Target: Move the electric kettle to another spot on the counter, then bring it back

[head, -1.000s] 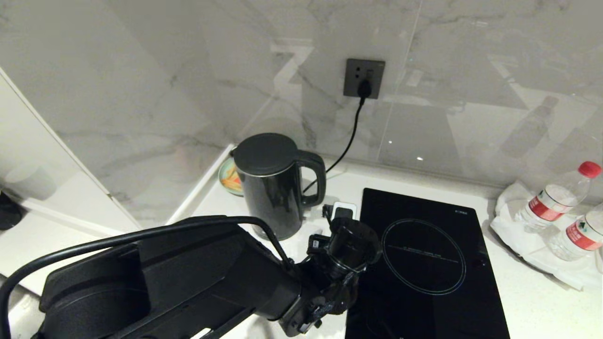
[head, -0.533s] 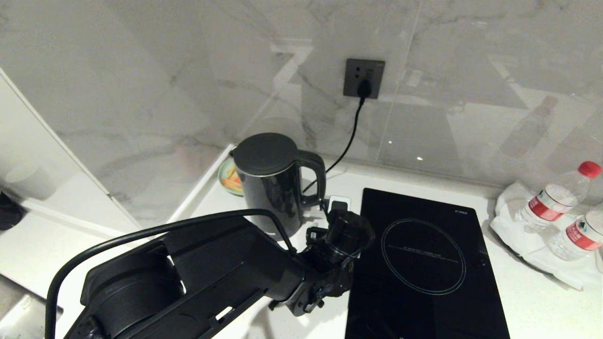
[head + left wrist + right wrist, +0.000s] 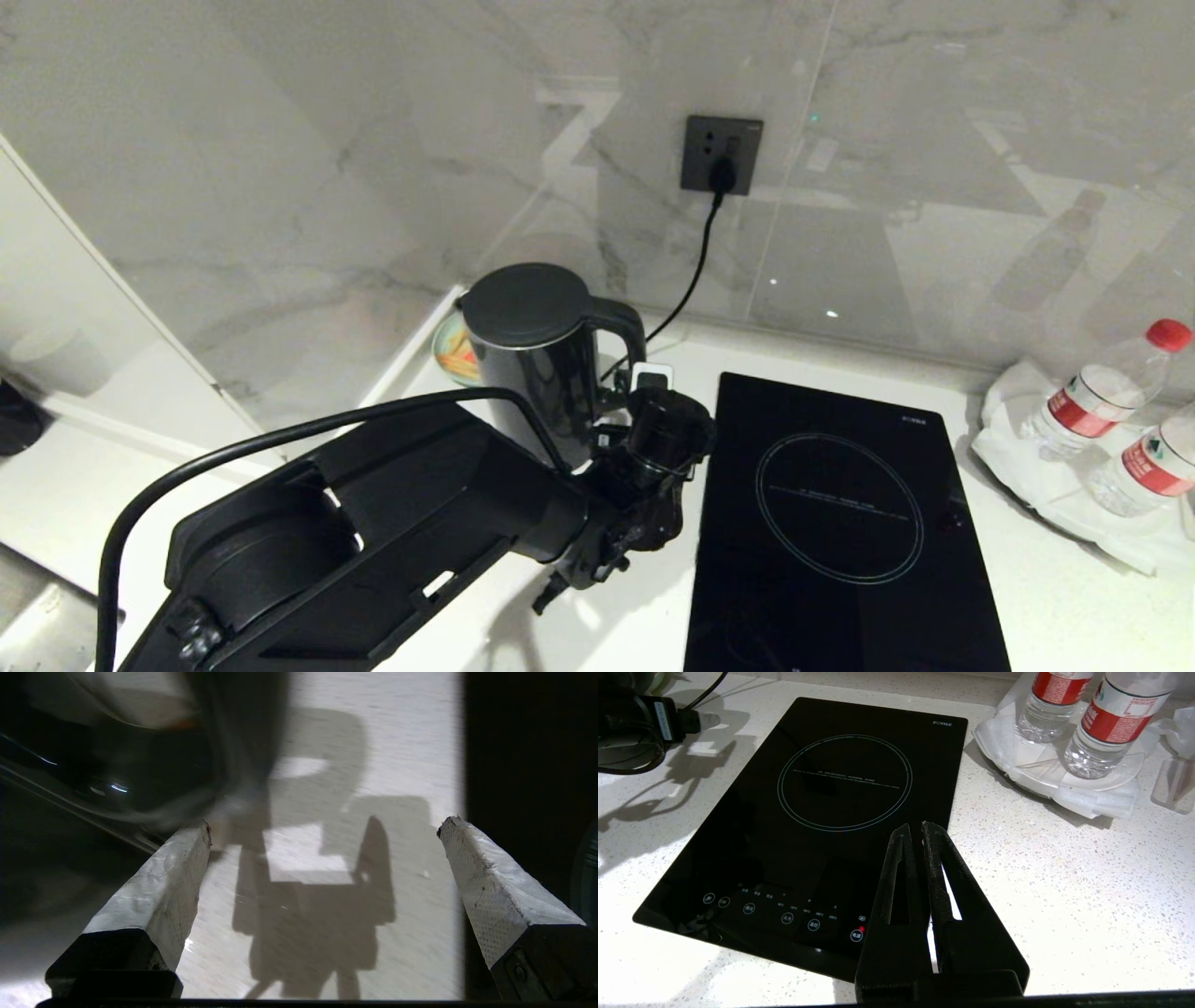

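Note:
The electric kettle (image 3: 537,359) stands upright in the back corner of the counter (image 3: 1064,597), its loop handle toward the hob. My left arm (image 3: 420,523) reaches in from the front left, and one white fingertip (image 3: 651,377) shows just beside the handle's lower end. In the left wrist view my left gripper (image 3: 327,823) is open wide over bare counter (image 3: 322,742), with the kettle (image 3: 140,774) blurred and dark off to one side and nothing between the fingers. My right gripper (image 3: 913,828) is shut and empty, hanging over the hob's front corner.
A black induction hob (image 3: 840,523) lies right of the kettle. A cord runs from the wall socket (image 3: 721,154) down behind the kettle. A small patterned dish (image 3: 453,359) sits behind it. Two water bottles (image 3: 1092,401) stand on a white plate at far right. Marble walls close the corner.
My left arm has pushed forward and leftward, off the hob's edge and up to the kettle's handle. Its gripper has stayed open. The kettle has not moved.

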### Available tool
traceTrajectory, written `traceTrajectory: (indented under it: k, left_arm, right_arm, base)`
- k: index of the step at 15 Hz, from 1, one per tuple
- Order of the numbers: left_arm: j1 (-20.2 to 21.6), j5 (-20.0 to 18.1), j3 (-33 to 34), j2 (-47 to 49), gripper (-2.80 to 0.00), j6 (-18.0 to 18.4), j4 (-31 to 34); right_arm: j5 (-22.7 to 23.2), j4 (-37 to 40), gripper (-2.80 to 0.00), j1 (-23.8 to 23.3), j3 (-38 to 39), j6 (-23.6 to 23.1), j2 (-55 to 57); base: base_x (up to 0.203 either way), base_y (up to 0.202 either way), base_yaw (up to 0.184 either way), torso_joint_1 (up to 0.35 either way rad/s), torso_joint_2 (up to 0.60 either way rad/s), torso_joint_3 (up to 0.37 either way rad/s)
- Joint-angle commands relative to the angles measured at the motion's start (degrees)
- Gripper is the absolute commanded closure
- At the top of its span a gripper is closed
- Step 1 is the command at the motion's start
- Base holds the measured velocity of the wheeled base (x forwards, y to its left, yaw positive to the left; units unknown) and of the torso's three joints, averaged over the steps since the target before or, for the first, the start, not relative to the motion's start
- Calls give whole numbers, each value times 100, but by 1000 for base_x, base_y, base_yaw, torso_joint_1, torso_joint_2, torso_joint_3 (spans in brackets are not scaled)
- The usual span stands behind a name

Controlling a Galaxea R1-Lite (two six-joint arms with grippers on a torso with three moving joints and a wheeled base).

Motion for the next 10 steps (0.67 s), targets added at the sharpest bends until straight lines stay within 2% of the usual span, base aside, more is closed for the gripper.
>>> traceTrajectory:
  k: [1, 10]
  left_arm:
    - [107, 12, -47, 71, -280, -2, -30]
    - [139, 21, -157, 278, -280, -11, -30]
  right_arm:
    - [4, 1, 0, 0, 0, -2, 0]
    - [4, 1, 0, 0, 0, -2, 0]
  base:
    - [0, 0, 0, 0, 0, 0]
    - [0, 0, 0, 0, 0, 0]
